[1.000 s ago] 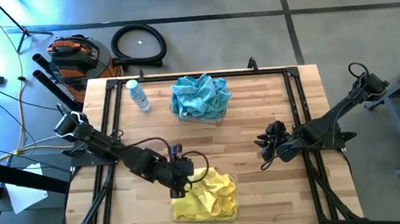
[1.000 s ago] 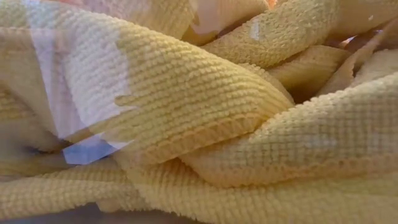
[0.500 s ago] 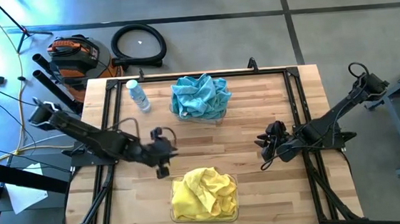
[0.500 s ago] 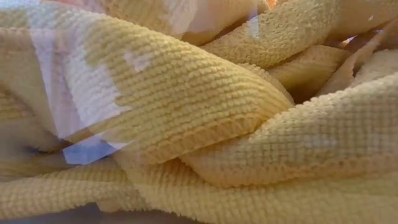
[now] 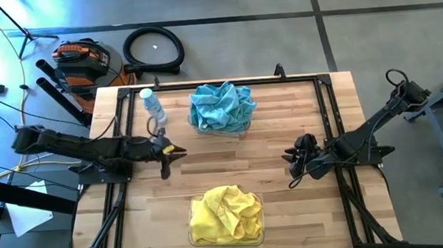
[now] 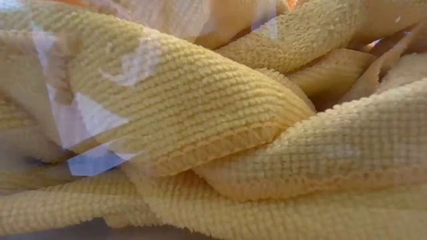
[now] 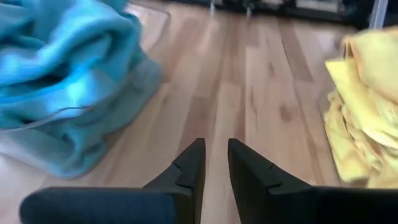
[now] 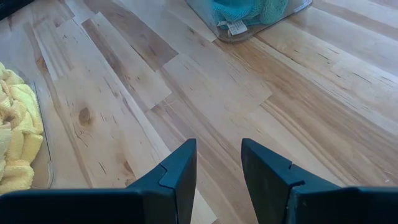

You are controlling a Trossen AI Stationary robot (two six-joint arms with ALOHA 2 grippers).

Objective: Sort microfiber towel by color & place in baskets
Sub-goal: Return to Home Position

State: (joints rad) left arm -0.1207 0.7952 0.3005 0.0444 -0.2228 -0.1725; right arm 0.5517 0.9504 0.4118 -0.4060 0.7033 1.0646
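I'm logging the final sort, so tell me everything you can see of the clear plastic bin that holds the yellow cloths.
The clear rectangular plastic bin has rounded corners and shallow see-through walls. It sits flat on the wooden table, at the lower middle of the high view, heaped with crumpled bright yellow microfiber cloths, whose ribbed weave fills the low view. The left gripper and right gripper both hang apart from it; nothing else touches it.
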